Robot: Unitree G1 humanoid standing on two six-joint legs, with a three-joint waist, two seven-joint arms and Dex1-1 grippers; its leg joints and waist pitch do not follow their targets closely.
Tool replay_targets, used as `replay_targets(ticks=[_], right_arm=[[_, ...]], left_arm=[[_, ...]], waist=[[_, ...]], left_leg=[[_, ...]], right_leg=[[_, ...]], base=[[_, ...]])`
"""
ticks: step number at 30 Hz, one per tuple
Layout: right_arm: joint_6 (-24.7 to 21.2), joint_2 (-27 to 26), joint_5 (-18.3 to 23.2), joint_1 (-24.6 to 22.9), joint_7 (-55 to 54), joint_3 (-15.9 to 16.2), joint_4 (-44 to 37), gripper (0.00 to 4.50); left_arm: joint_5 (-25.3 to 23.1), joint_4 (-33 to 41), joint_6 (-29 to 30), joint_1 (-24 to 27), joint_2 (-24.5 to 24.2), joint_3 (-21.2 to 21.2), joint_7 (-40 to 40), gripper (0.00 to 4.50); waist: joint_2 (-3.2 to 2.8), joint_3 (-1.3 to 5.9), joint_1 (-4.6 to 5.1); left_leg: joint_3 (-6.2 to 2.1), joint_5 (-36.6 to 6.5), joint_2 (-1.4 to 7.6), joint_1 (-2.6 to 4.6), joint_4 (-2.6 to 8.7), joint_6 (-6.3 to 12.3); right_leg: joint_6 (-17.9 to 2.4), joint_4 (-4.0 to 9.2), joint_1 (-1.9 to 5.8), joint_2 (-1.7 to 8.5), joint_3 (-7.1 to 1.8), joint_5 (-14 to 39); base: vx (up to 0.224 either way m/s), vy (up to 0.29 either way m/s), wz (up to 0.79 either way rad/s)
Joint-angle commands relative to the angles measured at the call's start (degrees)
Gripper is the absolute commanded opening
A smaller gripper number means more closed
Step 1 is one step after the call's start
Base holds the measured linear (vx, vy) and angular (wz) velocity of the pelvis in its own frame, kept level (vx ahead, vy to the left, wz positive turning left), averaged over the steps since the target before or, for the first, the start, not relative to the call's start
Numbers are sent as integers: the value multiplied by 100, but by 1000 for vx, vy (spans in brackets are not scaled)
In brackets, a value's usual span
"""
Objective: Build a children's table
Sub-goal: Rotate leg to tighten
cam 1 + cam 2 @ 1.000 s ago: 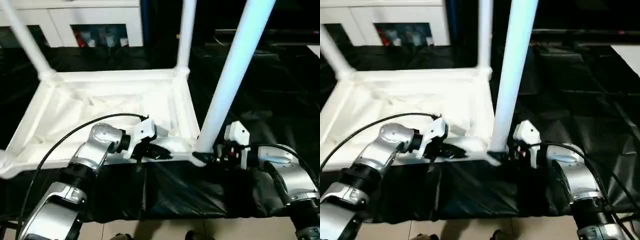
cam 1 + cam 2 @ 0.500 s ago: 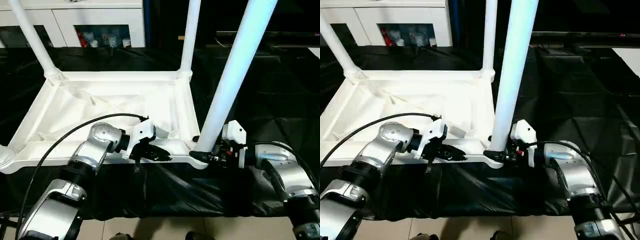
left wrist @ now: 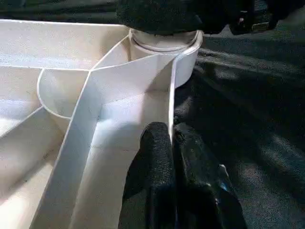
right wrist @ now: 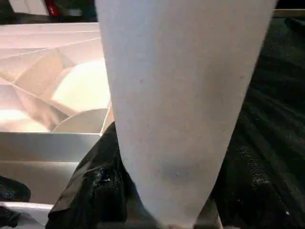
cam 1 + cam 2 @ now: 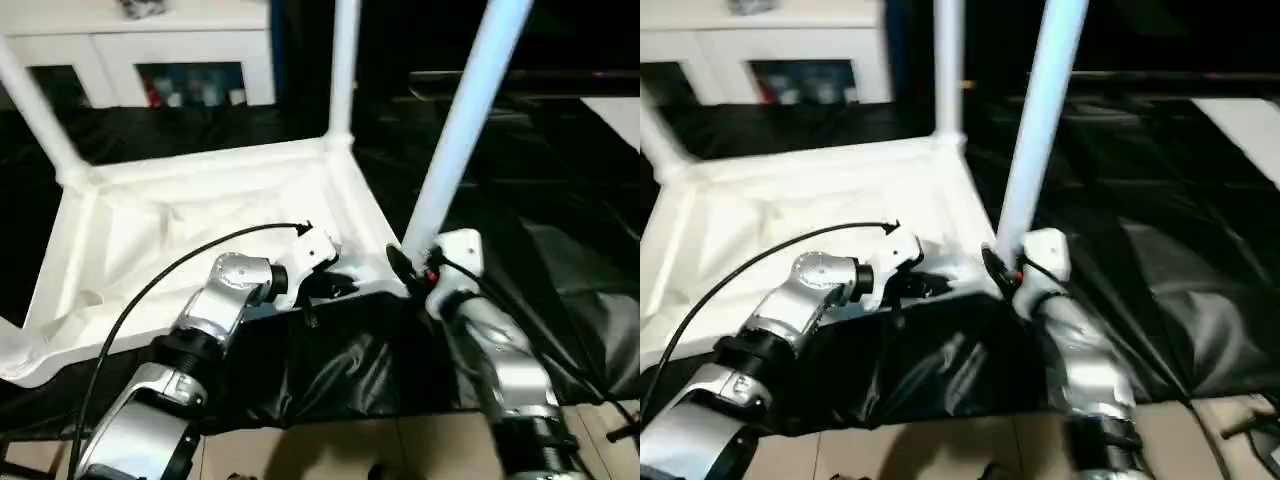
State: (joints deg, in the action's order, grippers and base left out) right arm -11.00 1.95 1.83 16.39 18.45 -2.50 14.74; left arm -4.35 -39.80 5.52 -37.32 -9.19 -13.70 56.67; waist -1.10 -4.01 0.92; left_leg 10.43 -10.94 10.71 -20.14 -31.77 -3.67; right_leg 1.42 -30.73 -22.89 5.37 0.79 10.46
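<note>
While screwing near-corner leg [image 5: 455,140] into tabletop [image 5: 200,225], upturned on black sheet: right end effector [image 5: 405,265] clasping leg base, left end effector [image 3: 171,143] pinching rim. Next: regrip, twist further.

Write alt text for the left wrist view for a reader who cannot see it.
The left gripper is pinched shut on the thin white rim of the upturned tabletop, seen along its two black fingers. Beyond them, ribs run to a round corner socket with black cloth alongside.
</note>
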Motion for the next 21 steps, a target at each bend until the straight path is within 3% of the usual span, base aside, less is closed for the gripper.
replay_targets(ticks=[1,3,6,7,8,9,10,12,13,14,15,16,17,18,19,20,21], right_arm=[[-315,-371,77,-79,348,874,206,254],[-389,-154,120,-135,483,757,41,274],[-297,142,-3,-194,706,816,-80,313],[-223,332,-38,-242,861,826,-170,315],[-180,449,-57,-275,939,819,-230,315],[-118,675,-15,-342,1138,753,-363,315],[-57,923,34,-425,1359,646,-515,315],[-58,1498,338,-576,1904,242,-832,315],[-58,1498,338,-576,1904,242,-832,315],[-94,1678,513,-638,2113,85,-970,315],[-154,1919,757,-736,2373,-60,-1167,314],[-212,2075,930,-811,2594,-117,-1316,314],[-212,2075,930,-811,2594,-117,-1316,314],[-325,2300,1160,-937,2925,-183,-1538,314],[-394,2436,1293,-1028,3108,-230,-1692,314],[-434,2517,1371,-1085,3213,-258,-1785,314],[-554,2613,1516,-1169,3354,-285,-1949,314]], left_arm=[[-34,-193,-39,25,332,-289,-64,0],[-44,-172,-92,34,208,-266,41,0],[-42,-155,-147,46,129,-249,97,0],[-40,-136,-216,61,90,-245,119,0],[-31,-116,-247,76,72,-240,133,0],[-6,-64,-290,113,37,-229,175,0],[23,3,-327,163,0,-216,217,0],[93,196,-267,278,-73,-116,174,0],[93,196,-267,278,-73,-116,174,0],[187,330,-135,342,-92,-33,183,0],[331,549,-12,451,-129,66,260,27],[406,706,1,525,-154,141,237,44],[406,706,1,525,-154,141,237,44],[552,982,144,645,-186,285,186,58],[649,1263,252,777,-269,331,252,62],[711,1450,321,866,-329,351,314,68],[868,1884,526,1072,-447,484,331,68]], waist=[[-34,146,35],[10,176,46],[1,195,-7],[14,195,-25],[66,208,-27],[60,218,-54],[93,217,-70],[98,250,-166],[105,247,-173],[141,262,-186],[181,254,-189],[154,272,-209],[167,277,-229],[165,320,-245],[220,327,-238],[158,374,-272],[162,378,-256]], left_leg=[[-166,-3225,159,48,568,-209],[-135,-3024,162,30,552,-117],[-69,-2612,172,21,516,-34],[-54,-2504,168,7,503,19],[-42,-2434,166,-2,492,57],[-32,-2266,171,-4,478,114],[-27,-2188,179,-10,473,154],[10,-1786,205,-13,428,324],[23,-1705,201,-26,415,377],[36,-1558,202,-43,394,462],[46,-1442,190,-79,372,522],[40,-1348,198,-79,369,545],[50,-1169,199,-93,339,623],[53,-907,206,-101,309,704],[69,-790,205,-118,283,767],[72,-370,213,-112,231,898],[80,-76,202,-127,201,1020]], right_leg=[[-559,462,18,147,-30,3141],[-719,433,32,159,-70,2799],[-931,382,55,154,-110,2207],[-974,369,73,163,-117,2158],[-979,370,85,168,-121,2173],[-1007,356,91,185,-132,2174],[-1004,359,105,187,-130,2171],[-1095,307,148,180,-141,1748],[-1129,293,149,170,-140,1640],[-1191,260,165,184,-138,1547],[-1173,256,167,185,-130,1618],[-1187,234,182,189,-128,1566],[-1248,208,191,185,-123,1386],[-1339,151,214,189,-116,1030],[-1375,133,218,172,-111,823],[-1526,32,224,167,-112,80],[-1657,-27,216,124,-92,-511]], base=[[0,0,0],[0,0,0],[0,0,0],[0,0,0],[0,0,0],[0,0,0],[0,0,0],[0,0,0],[0,0,0],[0,0,0],[0,0,0],[0,0,0],[0,0,0],[0,0,0],[51,-19,-1],[51,-19,-1],[56,-18,-2]])
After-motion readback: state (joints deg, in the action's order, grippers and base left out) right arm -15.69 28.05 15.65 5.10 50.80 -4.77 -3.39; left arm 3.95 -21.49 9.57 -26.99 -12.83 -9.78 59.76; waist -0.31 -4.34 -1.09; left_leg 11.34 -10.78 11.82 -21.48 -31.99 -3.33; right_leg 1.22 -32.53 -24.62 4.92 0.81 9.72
